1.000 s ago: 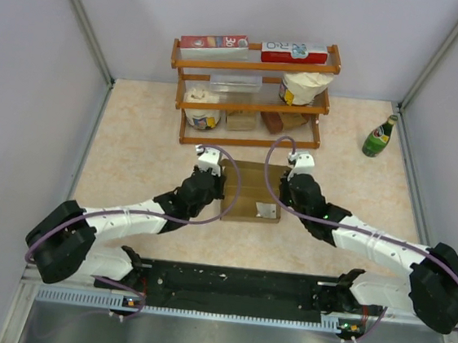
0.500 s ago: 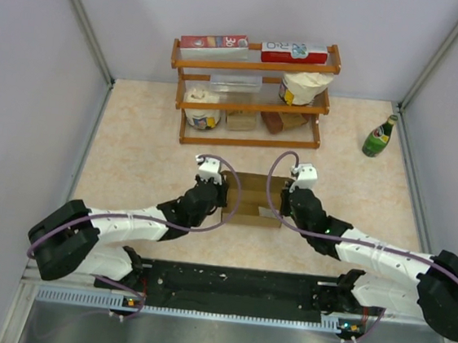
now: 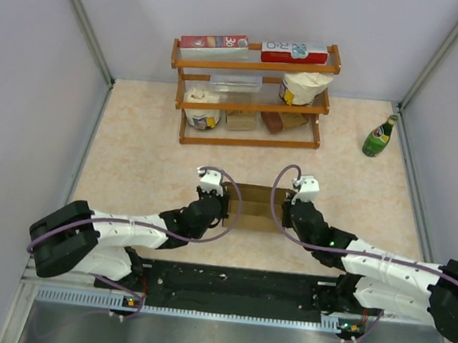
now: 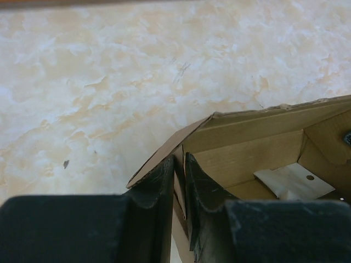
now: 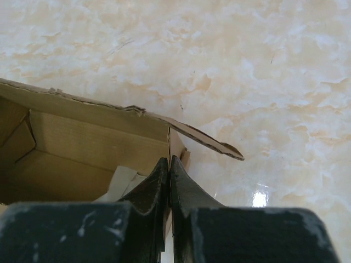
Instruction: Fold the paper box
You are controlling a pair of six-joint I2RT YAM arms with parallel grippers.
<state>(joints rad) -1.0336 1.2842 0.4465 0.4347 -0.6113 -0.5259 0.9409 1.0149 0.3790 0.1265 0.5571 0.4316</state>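
**Arms at both ends of paper box [image 3: 254, 207]**

Box sits mid-table [image 3: 133, 145], top open, betw. the 2 arms. L end effector [image 4: 179, 164] clamped on its left wall. R end effector [image 5: 169, 164] fingers pressed together at right wall; can't tell if card's between them.

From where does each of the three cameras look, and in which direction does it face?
Top external: above and behind the bases, facing down on the table, shelf and paper box; left arm and right arm show.
Left wrist: on that wrist, facing along the left end effector, which pinches a box wall.
Right wrist: likewise, along the right end effector, closed on the opposite wall.
Shared: both wrist views show the box's inside and its white slip.
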